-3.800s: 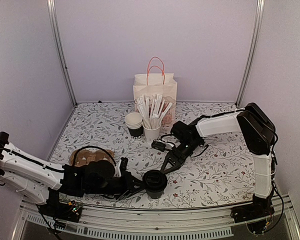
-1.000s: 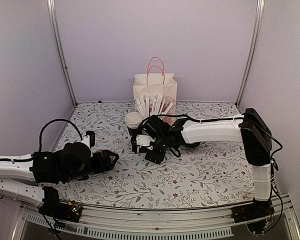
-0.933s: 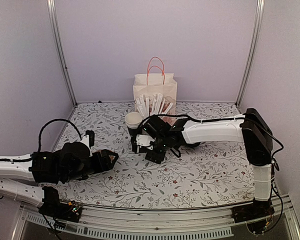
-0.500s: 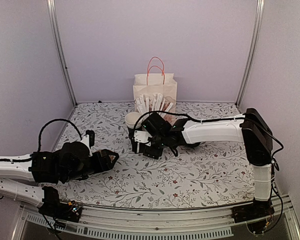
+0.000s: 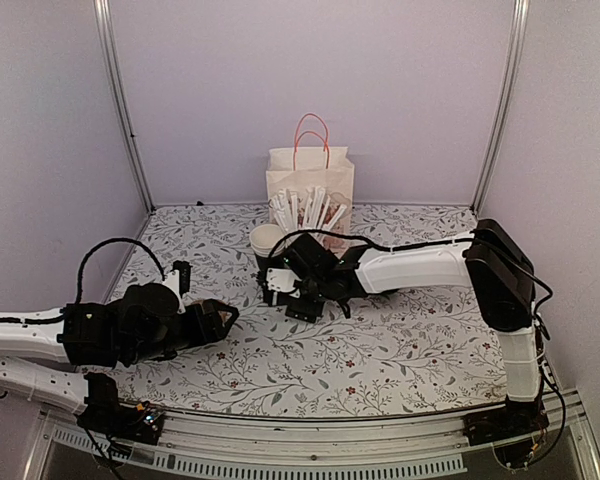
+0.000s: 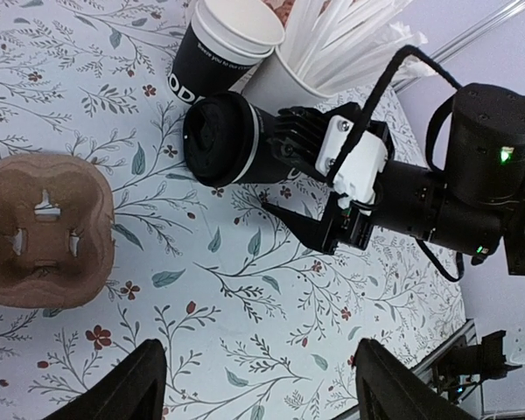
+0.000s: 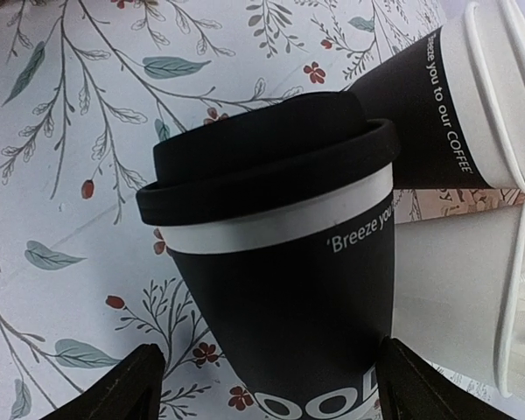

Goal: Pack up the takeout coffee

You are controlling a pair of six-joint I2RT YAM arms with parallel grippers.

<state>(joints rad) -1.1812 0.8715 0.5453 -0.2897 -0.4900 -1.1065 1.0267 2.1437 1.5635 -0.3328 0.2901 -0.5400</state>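
Takeout coffee, the small black paper cup with a white band under its round black plastic lid (image 7: pixel 271 227), lies on its side between the right claw's open fingers on the middle of the flower-patterned table (image 5: pixel 400 350), towards the back. The claw's two black fingers (image 7: pixel 122 385) stand about a cup's width apart, one on each side of the cup's lower half, but they do not have hold of it yet. The base points back at the wrist and the lidded end sticks out past the fingertips. From where I stand the cup is tipped far over, its lid facing the left arm's side rather than up. Just behind it stand the stack of lidless black paper cups with white rims (image 6: pixel 223 44) and the white paper cup full of wrapped sticks (image 6: pixel 276 83), very near, though contact is not clear. The beige paper bag with orange handles (image 5: pixel 310 180) stands further back. The left claw (image 6: pixel 259 343) hovers well apart, fingers spread wide and empty, above the table near the brown cardboard cup carrier (image 6: pixel 44 227).
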